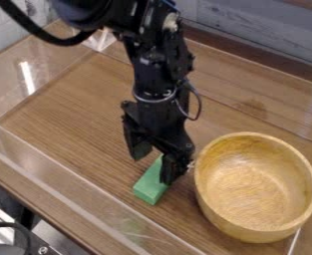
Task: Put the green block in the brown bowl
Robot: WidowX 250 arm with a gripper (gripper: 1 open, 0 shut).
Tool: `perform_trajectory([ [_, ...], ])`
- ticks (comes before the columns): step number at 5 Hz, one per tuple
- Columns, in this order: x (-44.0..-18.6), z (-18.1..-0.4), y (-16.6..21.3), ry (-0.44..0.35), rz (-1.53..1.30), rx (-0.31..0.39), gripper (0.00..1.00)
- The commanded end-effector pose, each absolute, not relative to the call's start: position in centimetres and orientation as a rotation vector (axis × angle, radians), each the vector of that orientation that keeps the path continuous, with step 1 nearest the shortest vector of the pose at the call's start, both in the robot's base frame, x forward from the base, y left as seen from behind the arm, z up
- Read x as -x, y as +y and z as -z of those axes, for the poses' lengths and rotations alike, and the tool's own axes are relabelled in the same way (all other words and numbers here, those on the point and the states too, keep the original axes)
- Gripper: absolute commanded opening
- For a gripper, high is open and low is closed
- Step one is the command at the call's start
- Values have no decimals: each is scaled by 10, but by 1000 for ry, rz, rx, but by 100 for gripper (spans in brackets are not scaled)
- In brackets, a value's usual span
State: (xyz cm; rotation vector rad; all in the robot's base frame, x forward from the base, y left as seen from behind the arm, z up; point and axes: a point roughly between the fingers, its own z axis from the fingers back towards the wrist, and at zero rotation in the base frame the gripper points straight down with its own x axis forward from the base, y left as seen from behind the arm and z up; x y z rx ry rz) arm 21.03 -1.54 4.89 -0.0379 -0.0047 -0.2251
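Camera view: we are lining up spread jaws over the green block (151,185) for the pick.
We are wanting the gripper (157,157) centred and low before closing; the block is lying on the wooden table (65,120) directly beneath, just beside the brown bowl (257,187).

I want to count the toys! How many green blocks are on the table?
1. The green block lies on the wooden table, just left of the brown bowl, partly covered by the open gripper above it. Nothing suggests another is hidden.
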Motion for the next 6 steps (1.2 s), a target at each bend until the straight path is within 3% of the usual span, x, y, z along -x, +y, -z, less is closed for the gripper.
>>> perform_trajectory([
  [1,-217,-55,-16,-66,248,39,100],
  [6,-220,-40,-9,-85,256,56,100],
])
